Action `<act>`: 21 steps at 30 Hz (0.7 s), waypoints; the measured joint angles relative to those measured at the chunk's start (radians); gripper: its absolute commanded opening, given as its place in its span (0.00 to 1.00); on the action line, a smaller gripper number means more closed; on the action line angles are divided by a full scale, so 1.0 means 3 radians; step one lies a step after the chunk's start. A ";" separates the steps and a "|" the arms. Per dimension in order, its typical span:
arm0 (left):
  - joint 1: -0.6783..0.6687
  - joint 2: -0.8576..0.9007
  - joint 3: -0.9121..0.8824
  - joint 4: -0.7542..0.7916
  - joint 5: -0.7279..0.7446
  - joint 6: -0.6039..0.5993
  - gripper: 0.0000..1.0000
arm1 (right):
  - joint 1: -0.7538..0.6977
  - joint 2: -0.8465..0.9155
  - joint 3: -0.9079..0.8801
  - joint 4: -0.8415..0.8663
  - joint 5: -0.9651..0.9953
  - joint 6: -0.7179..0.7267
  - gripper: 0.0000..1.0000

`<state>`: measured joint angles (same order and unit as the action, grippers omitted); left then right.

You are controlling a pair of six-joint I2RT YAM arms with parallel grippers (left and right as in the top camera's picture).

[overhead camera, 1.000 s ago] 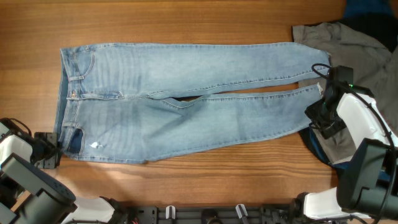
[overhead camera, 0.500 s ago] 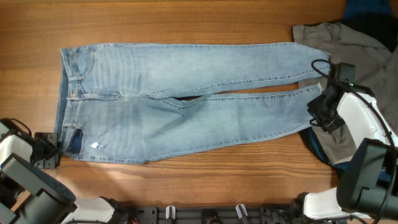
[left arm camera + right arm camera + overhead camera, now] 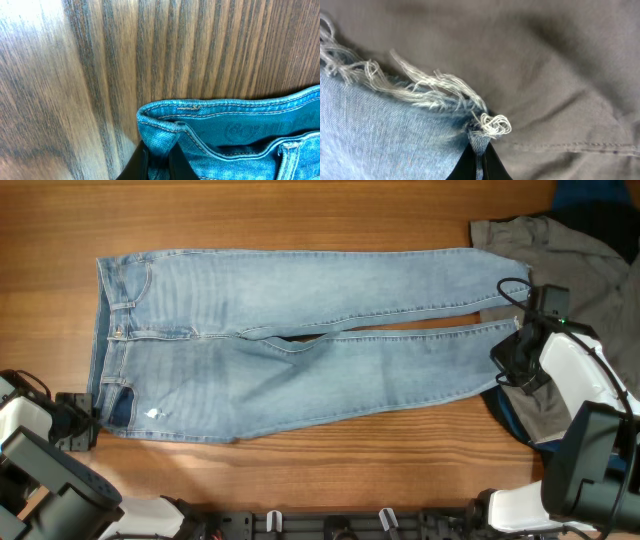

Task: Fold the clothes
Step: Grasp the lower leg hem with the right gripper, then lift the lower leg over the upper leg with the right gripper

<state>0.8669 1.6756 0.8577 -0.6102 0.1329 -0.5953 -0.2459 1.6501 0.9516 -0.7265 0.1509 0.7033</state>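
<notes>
The light blue jeans (image 3: 300, 330) lie spread flat on the wooden table (image 3: 300, 210), waistband at the left and both legs running right. My left gripper (image 3: 92, 418) sits at the near waistband corner. In the left wrist view it (image 3: 159, 162) is shut on the folded denim edge (image 3: 165, 127). My right gripper (image 3: 512, 358) is at the end of the near leg. The right wrist view shows it (image 3: 479, 161) shut on the frayed hem corner (image 3: 480, 137), white threads curling just above the jaws.
A grey shirt-like garment (image 3: 565, 255) lies at the right end of the table, under the leg ends and behind the hem (image 3: 560, 65). Dark blue cloth (image 3: 595, 195) shows at the far right corner. Bare wood (image 3: 75, 75) lies left of the waistband.
My right gripper has closed on the hem corner of the near leg and shifted slightly. The left gripper and the jeans have not moved.
</notes>
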 measured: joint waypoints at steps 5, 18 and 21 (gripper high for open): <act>0.0000 -0.0041 0.0011 -0.0196 0.0076 0.0041 0.04 | 0.0000 -0.0130 0.0495 -0.0590 -0.0098 -0.0323 0.04; -0.0006 -0.0416 0.1104 -0.1700 0.0245 0.0239 0.04 | -0.0599 -0.0779 0.1415 -0.1536 -0.0306 -0.0669 0.04; -0.0009 -0.0509 0.1448 -0.2005 0.0145 0.0252 0.04 | -0.0727 -0.0835 0.1415 -0.1637 -0.0356 -0.0734 0.04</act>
<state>0.8642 1.5230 1.2922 -1.2118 0.1764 -0.5198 -0.4641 1.3994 1.3762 -1.2175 0.0441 0.4831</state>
